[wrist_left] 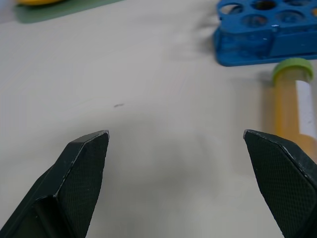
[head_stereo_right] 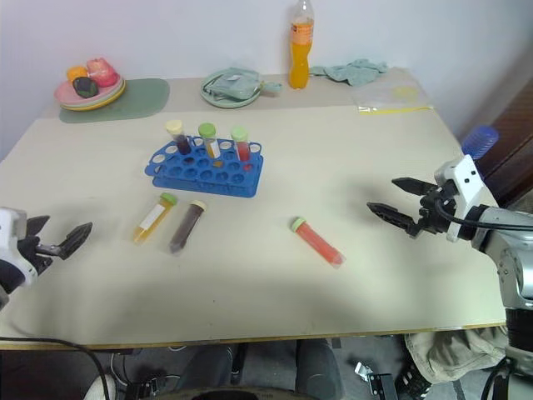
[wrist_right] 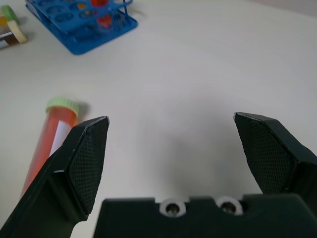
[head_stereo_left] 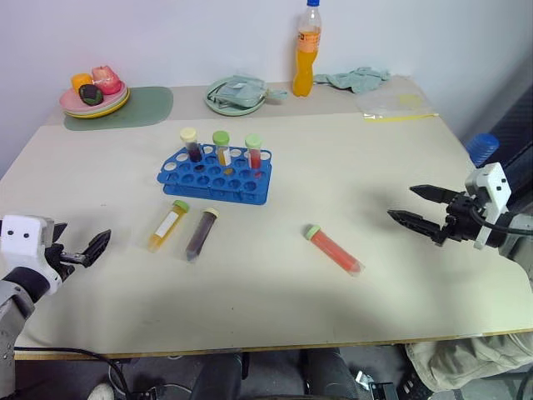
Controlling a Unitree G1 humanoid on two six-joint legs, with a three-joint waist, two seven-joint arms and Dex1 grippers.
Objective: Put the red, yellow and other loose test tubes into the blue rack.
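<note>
On the pale tabletop (head_stereo_left: 333,150) the blue rack (head_stereo_left: 215,174) is placed a little left of the middle, towards the far side. Three capped tubes are seen standing upright in its back row. Three loose test tubes are lying flat on the tabletop in front of it. The yellow tube (head_stereo_left: 168,225), with a green cap and a white label, is found just in front of the rack's left end. The dark purple-brown tube (head_stereo_left: 201,234), with a cream cap, is laid just beside it on the right, almost parallel. The red tube (head_stereo_left: 333,248), with a green cap, is well apart from these two, to the right and nearer to the right gripper.

The left gripper (head_stereo_left: 93,248) is held above the left edge of the tabletop with its fingers spread wide, and nothing is held between them. The right gripper (head_stereo_left: 422,208) is held above the right side, also spread wide and empty, and it is pointed towards the middle of the tabletop.

At the far edge an orange-drink bottle (head_stereo_left: 306,47) and a plate with toy food (head_stereo_left: 94,98) are seen.
</note>
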